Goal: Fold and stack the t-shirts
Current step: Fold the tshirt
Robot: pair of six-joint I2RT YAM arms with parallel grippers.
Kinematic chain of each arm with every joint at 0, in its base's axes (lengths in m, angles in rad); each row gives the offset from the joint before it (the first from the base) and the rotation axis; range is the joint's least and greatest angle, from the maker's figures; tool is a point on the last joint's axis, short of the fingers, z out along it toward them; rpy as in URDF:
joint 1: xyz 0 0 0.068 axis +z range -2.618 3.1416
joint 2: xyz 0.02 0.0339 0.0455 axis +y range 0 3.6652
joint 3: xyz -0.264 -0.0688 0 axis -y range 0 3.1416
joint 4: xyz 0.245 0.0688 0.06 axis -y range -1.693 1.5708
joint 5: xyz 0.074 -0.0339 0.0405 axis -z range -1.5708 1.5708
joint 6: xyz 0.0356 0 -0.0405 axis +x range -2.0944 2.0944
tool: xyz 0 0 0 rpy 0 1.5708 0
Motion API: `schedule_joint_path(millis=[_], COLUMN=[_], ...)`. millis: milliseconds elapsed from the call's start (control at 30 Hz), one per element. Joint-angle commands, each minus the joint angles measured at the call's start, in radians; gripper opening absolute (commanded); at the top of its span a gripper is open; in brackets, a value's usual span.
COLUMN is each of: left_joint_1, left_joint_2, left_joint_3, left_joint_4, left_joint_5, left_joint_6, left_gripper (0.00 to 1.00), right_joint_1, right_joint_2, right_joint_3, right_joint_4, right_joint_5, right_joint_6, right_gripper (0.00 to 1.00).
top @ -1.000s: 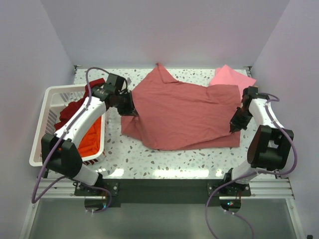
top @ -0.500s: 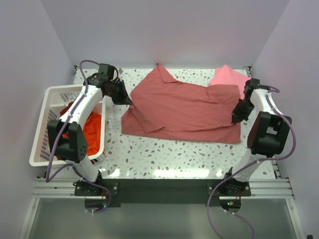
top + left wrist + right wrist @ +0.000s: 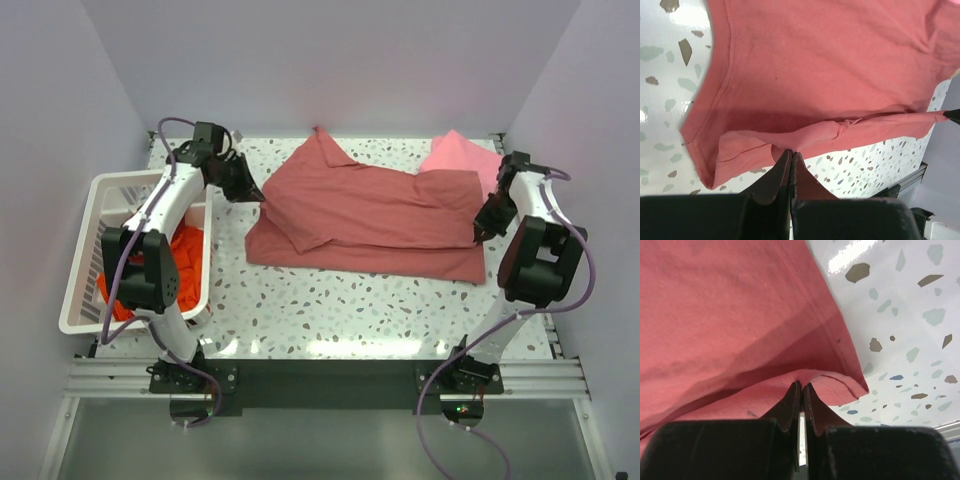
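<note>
The dusty rose-red t-shirt (image 3: 370,215) lies spread across the middle of the speckled table, its near part folded back over the rest. My left gripper (image 3: 254,193) is shut on its left edge; the pinched hem shows in the left wrist view (image 3: 805,135). My right gripper (image 3: 478,236) is shut on its right edge, and the cloth shows in the right wrist view (image 3: 730,320). A bright pink t-shirt (image 3: 462,155) lies folded at the back right, partly under the rose-red one. An orange t-shirt (image 3: 185,262) lies in the basket, with a dark maroon one (image 3: 132,228) beside it.
The white slatted plastic basket (image 3: 95,205) stands at the left edge of the table. The speckled tabletop (image 3: 350,305) shows in front of the shirt. White walls close in the back and both sides.
Both grippers have carried the shirt's near edge away from me and over the rest. The shirt now looks narrower front to back, with a doubled layer.
</note>
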Motion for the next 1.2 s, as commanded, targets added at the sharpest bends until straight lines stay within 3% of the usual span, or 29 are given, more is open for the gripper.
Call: schedule_joint_path(millis=[0, 767, 833, 867, 900, 967, 1000, 1100, 1167], left_joint_1=[0.007, 0.016, 0.016, 0.016, 0.016, 0.016, 0.016, 0.009, -0.011], left_joint_2=[0.029, 0.282, 0.312, 0.331, 0.341, 0.352, 0.35, 0.318, 0.284], left_joint_3=[0.077, 0.373, 0.402, 0.434, 0.457, 0.518, 0.535, 0.542, 0.5], left_joint_4=[0.052, 0.012, 0.021, 0.028, 0.031, 0.032, 0.038, 0.051, 0.054], left_joint_5=[0.042, 0.001, 0.002, 0.004, 0.013, 0.015, 0.013, 0.01, 0.004], left_joint_6=[0.016, 0.001, -0.016, -0.022, -0.033, -0.045, -0.054, -0.056, -0.044], left_gripper=[0.0, 0.0, 0.0, 0.09, 0.21, 0.46, 0.65, 0.83, 0.86], right_joint_1=[-0.008, -0.008, -0.009, -0.009, -0.009, -0.008, -0.009, -0.009, -0.009], right_joint_2=[0.023, 0.149, 0.175, 0.178, 0.178, 0.143, 0.12, 0.022, -0.054], right_joint_3=[0.062, 0.22, 0.267, 0.282, 0.304, 0.31, 0.289, 0.199, 0.14], right_joint_4=[-0.016, -0.039, -0.061, -0.067, -0.069, -0.061, -0.038, 0.014, 0.036], right_joint_5=[0.028, 0.022, 0.019, 0.013, 0.007, -0.019, -0.027, -0.051, -0.051], right_joint_6=[-0.025, -0.003, -0.003, -0.003, -0.003, -0.008, -0.008, -0.015, -0.017], right_gripper=[0.0, 0.0, 0.09, 0.19, 0.44, 0.61, 0.76, 0.88, 0.88])
